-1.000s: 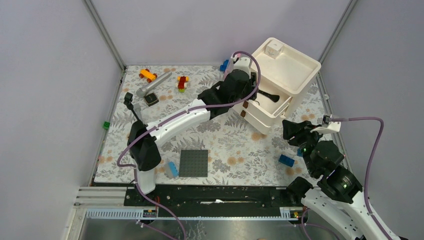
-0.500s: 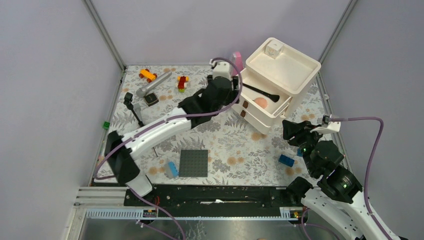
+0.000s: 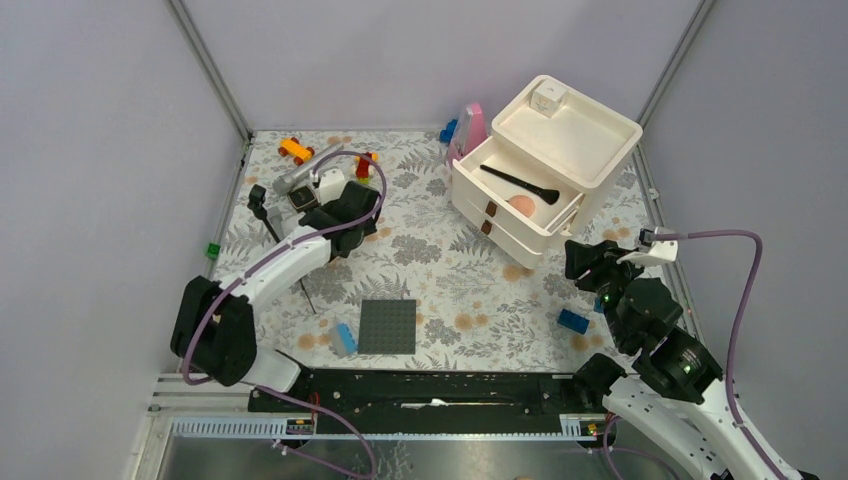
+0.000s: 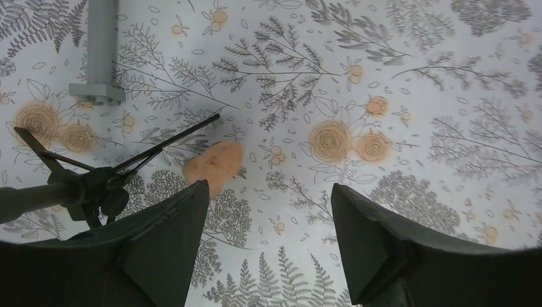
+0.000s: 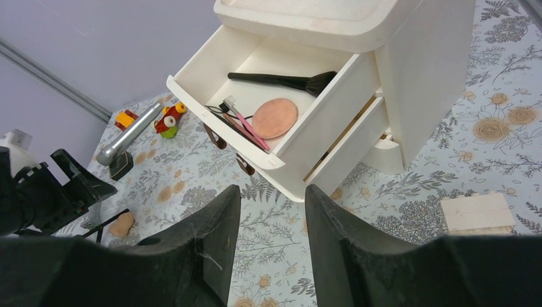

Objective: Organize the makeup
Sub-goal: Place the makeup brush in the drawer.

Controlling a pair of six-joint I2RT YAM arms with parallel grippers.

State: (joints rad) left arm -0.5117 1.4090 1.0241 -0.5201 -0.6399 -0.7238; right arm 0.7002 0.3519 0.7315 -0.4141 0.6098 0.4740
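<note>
inside drawer (image 5: 273, 62): one puff (image 5: 275, 118) (round, peach)

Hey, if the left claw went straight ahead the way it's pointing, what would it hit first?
Probably the flowered table cover: the left claw, open, points down at it. The peach sponge lies just ahead of one finger, off-centre, so it might be touched first; depth is unclear.

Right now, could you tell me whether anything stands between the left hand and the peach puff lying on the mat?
Nothing visible does. The open left hand hangs above the peach puff, which lies nearer one finger than the other. The black tripod and a thin black rod lie beside it, not over it.
</note>
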